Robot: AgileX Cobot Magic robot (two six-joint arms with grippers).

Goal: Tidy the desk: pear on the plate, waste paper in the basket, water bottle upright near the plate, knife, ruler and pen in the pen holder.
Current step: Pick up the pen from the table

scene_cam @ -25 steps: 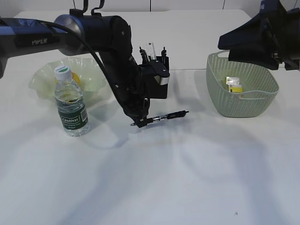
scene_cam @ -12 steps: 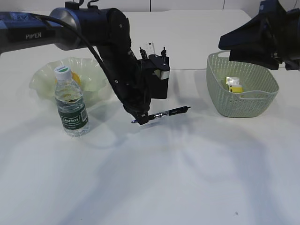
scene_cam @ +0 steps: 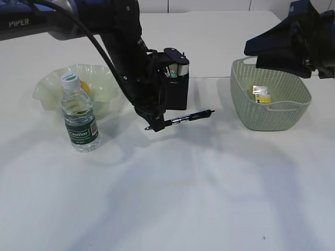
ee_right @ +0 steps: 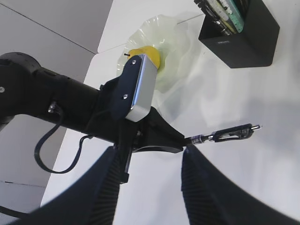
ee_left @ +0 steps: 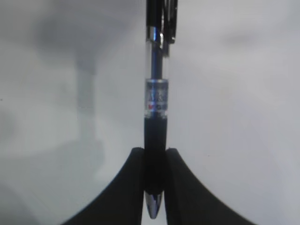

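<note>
My left gripper (scene_cam: pixel 156 125) is shut on a black pen (scene_cam: pixel 188 117) and holds it level above the table, just in front of the black pen holder (scene_cam: pixel 178 94). The left wrist view shows the pen (ee_left: pixel 156 117) clamped between the jaws (ee_left: pixel 154 187) near its tip. The holder (ee_right: pixel 239 40) has several items standing in it. The yellow pear (ee_right: pixel 143 54) lies on the pale green plate (scene_cam: pixel 52 86). The water bottle (scene_cam: pixel 79 117) stands upright in front of the plate. Waste paper (scene_cam: pixel 260 94) lies in the green basket (scene_cam: pixel 269 117). My right gripper (ee_right: pixel 150 180) is open and empty, raised at the right.
The right arm (scene_cam: pixel 293 42) hangs above the basket's far side. The left arm (scene_cam: pixel 104 26) reaches over the plate and bottle, and it also shows in the right wrist view (ee_right: pixel 70 110).
My left gripper has risen with the pen, which now hangs higher off the table. The right arm has not moved.
</note>
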